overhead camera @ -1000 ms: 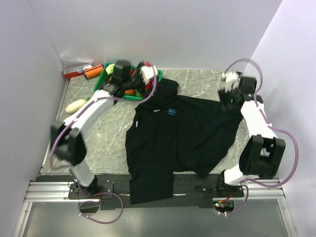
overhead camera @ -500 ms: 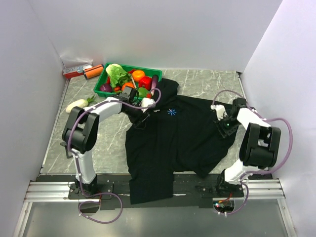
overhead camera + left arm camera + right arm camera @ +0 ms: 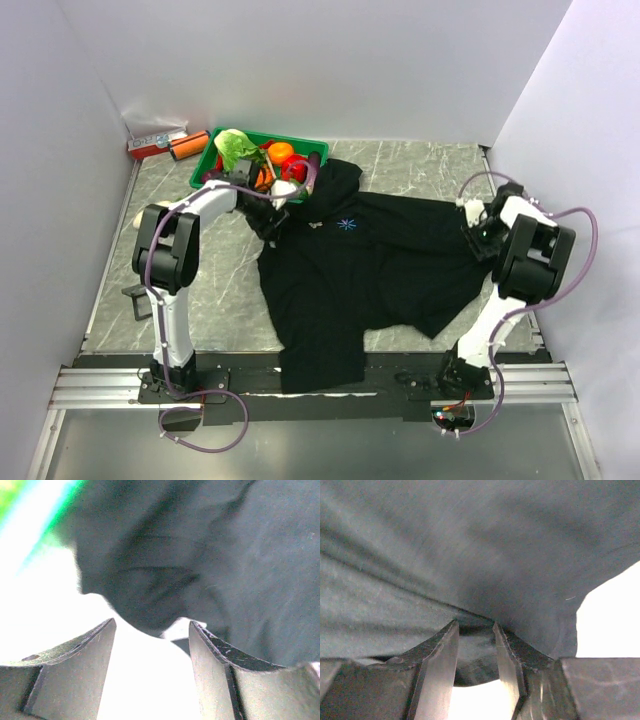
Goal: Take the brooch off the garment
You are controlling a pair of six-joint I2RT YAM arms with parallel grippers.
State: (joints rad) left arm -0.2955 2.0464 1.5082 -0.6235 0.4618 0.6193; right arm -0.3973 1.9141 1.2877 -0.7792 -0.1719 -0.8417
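Left gripper point(image 3: 152, 624) wide at garment point(image 3: 370, 270) edge; right gripper point(image 3: 475, 624) narrow around fold, clamp unclear. Tension evenly; keep upper-centre brooch point(image 3: 347, 224) flat.

You're working in a robot test cell, a lab setup and not a home or shop. Plain white panels point(image 3: 350, 70) box in the grey marble-patterned counter point(image 3: 420, 165) at 9, 12 and 3 o'clock. At 6 o'clock an aluminium rail point(image 3: 100, 385) carries the left arm point(image 3: 170, 320) and right arm point(image 3: 525, 255), with purple cables point(image 3: 245, 422) looping loose. A green tray point(image 3: 305, 146) of vegetables sits at 11 o'clock, and a black shirt point(image 3: 370, 270) lies spread mid-counter.
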